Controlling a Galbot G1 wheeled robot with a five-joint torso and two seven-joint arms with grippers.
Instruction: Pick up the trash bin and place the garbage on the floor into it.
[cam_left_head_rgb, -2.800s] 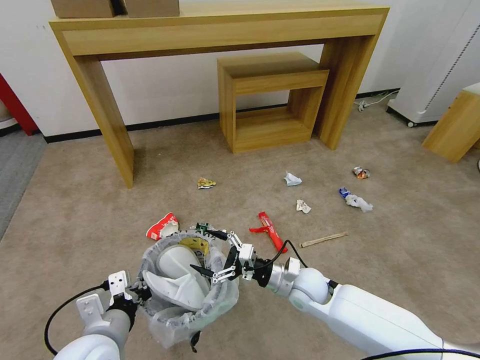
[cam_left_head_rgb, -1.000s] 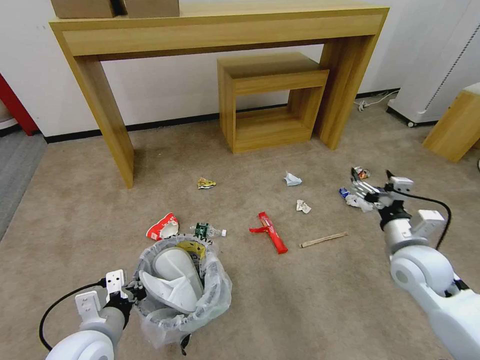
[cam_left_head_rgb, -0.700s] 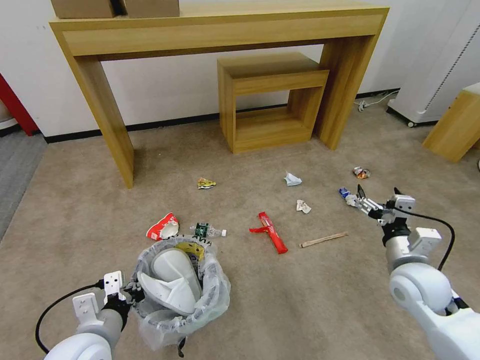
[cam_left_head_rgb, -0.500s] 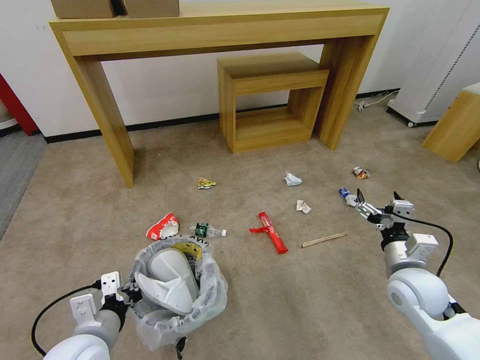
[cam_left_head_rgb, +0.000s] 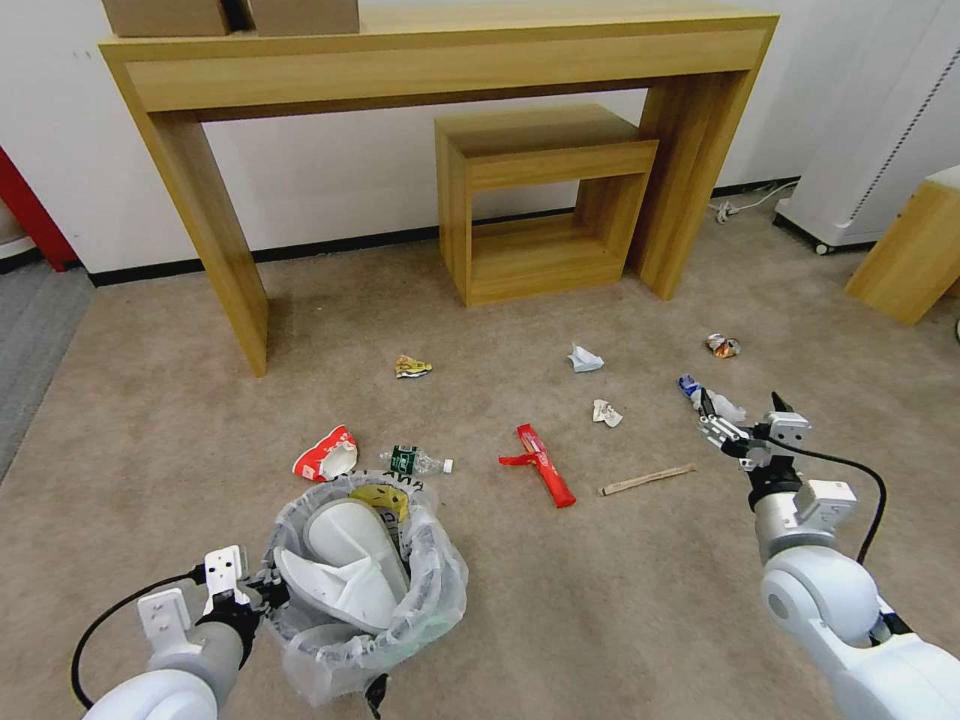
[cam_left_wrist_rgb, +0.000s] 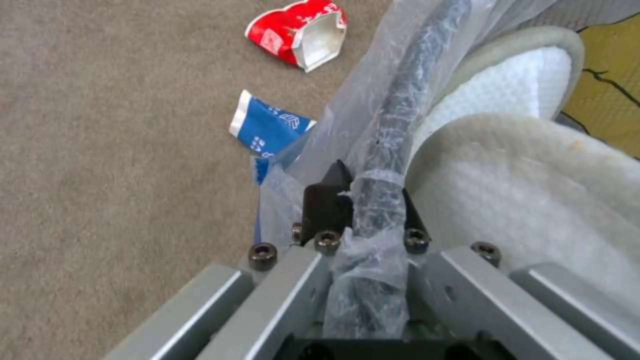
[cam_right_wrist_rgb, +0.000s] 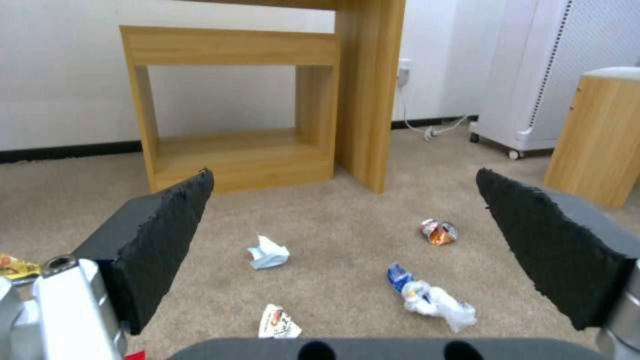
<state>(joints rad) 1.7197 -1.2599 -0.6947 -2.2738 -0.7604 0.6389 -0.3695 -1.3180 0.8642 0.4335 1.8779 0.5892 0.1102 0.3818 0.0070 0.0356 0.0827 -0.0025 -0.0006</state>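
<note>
- My right hand (cam_left_head_rgb: 738, 417) hangs spread wide and empty above the carpet, well to the right of the trash bin (cam_left_head_rgb: 362, 585), its black pads (cam_right_wrist_rgb: 167, 220) far apart.
- Just beyond that hand lies the crushed blue-white cup (cam_right_wrist_rgb: 430, 296); the crushed can (cam_right_wrist_rgb: 439, 232) lies farther off.
- My left hand (cam_left_wrist_rgb: 363, 220) is clenched on the trash bin's rim through the crinkly plastic liner.
- Two white slippers (cam_left_head_rgb: 345, 560) sit inside the bin.
- Just behind the bin lie the red-white cup (cam_left_head_rgb: 326, 453) and the green-label bottle (cam_left_head_rgb: 414, 461).
- To the bin's right, on the way to my right hand: the red wrapper (cam_left_head_rgb: 540, 464), then the wooden stick (cam_left_head_rgb: 646, 479).
</note>
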